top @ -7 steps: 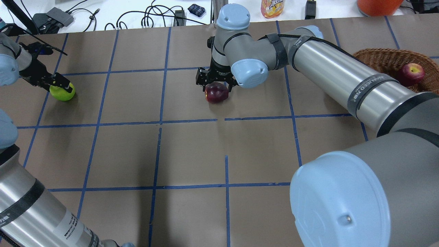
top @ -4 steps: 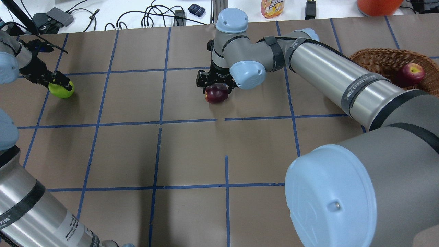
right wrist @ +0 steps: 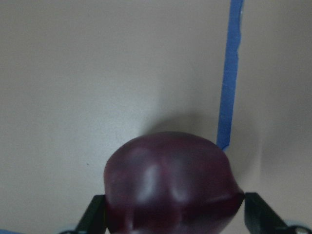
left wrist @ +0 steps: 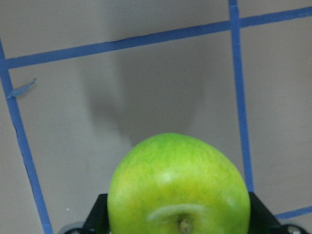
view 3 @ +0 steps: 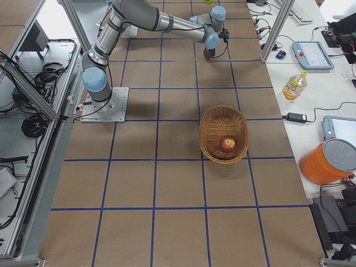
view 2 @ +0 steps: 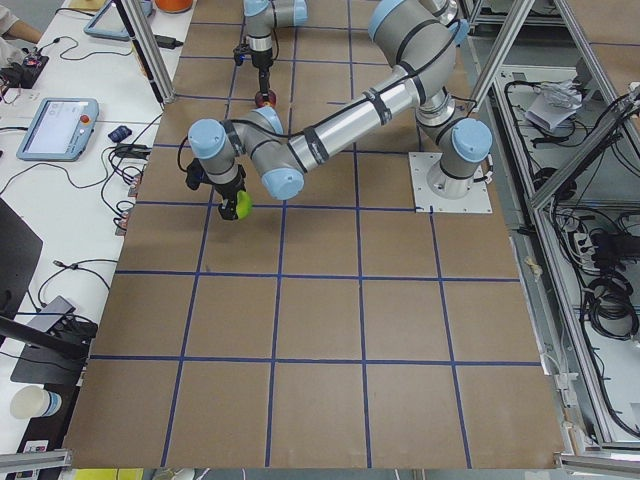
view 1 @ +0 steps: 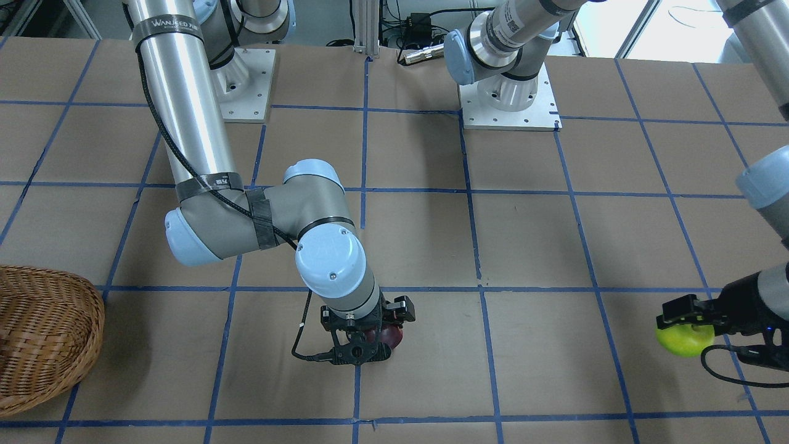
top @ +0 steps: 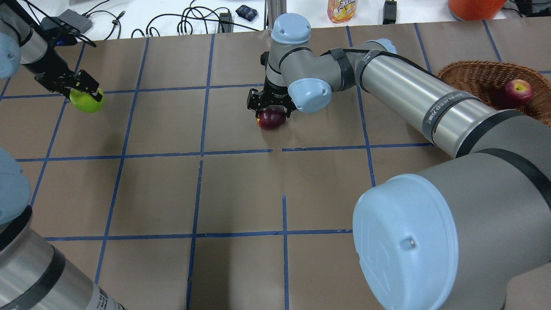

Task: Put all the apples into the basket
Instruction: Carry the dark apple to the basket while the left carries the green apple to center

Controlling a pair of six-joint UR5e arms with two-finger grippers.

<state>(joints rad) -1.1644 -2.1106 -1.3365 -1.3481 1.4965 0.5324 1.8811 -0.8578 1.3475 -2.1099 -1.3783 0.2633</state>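
My left gripper is shut on the green apple and holds it clear of the table at the far left; the apple fills the left wrist view and also shows in the front view. My right gripper is open around the dark maroon apple at the table's far middle, low over the paper; the right wrist view shows the maroon apple between the fingers. The red apple lies in the wicker basket at the far right.
The table is brown paper with a blue tape grid. A white bench beyond the far edge carries cables, a juice bottle and an orange bucket. The arms' base plates stand at the robot's side.
My left gripper has lifted the green apple and carried it a little toward the far side and right. My right gripper stays open around the maroon apple, almost unmoved.
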